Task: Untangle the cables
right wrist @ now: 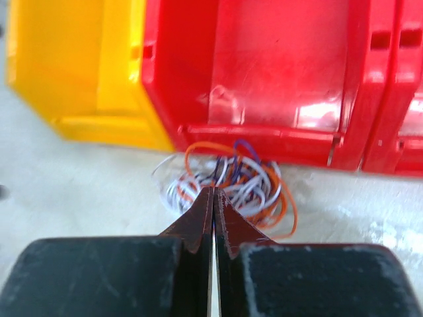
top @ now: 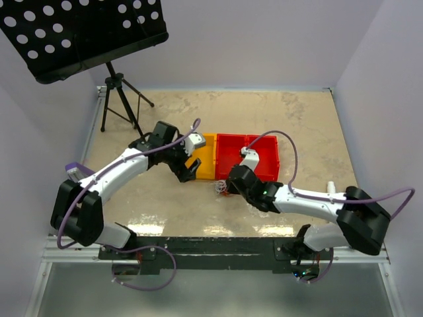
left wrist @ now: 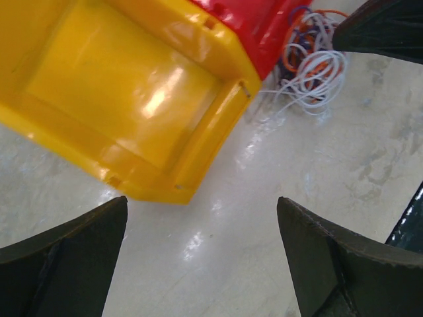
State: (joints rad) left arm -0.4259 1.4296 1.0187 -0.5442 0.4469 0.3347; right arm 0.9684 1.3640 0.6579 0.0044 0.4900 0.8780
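The cables (right wrist: 228, 185) lie knotted just in front of the red bin (right wrist: 264, 135). The right claw (right wrist: 213, 193) is pinched closed at the knot's near edge; the left claw (left wrist: 201, 206) gapes open off the bin's left side. Light, limp and snag-prone, the strands are probably best taken by one outer loop.

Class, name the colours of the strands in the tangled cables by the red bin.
White, orange and purple cables; best seen from the right wrist view.
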